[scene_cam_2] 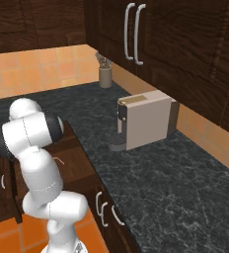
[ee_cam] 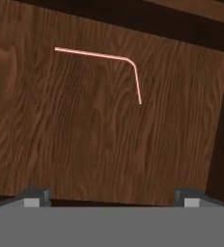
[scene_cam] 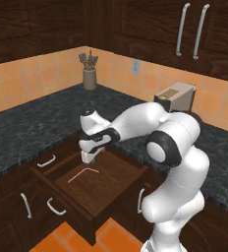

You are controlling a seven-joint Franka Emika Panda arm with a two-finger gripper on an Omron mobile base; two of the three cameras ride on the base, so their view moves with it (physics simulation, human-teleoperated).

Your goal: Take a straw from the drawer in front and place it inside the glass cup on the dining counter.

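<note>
**Fingers wide apart over the open drawer, nothing held**

Fingers (ee_cam: 36,197) spread as wide as can be, one dark tip low at each side in the hand view, nothing between them. Gripper (scene_cam: 89,156) pointing down, hanging above the back part of the drawer (scene_cam: 111,197), not touching anything.

Below the tips: bare brown wood with wavy grain, the flat floor of the drawer. Lying flat on that floor, the straw (ee_cam: 111,57). Very thin, pink-red, with a pale shine along it. One long straight part, then a soft round bend, then a short part going off to the side. In the left base view, same straw (scene_cam: 84,173) just below and in front of the gripper, near the middle of the floor, apart from the walls.

Drawer pulled out, wide and shallow, dark brown, silver bar handle (scene_cam: 56,207) on its front. Around it, black speckled worktop (scene_cam: 32,128). On that worktop, a beige coffee machine (scene_cam_2: 146,121) and, at the far corner, a pot of tools (scene_cam: 89,73).
</note>
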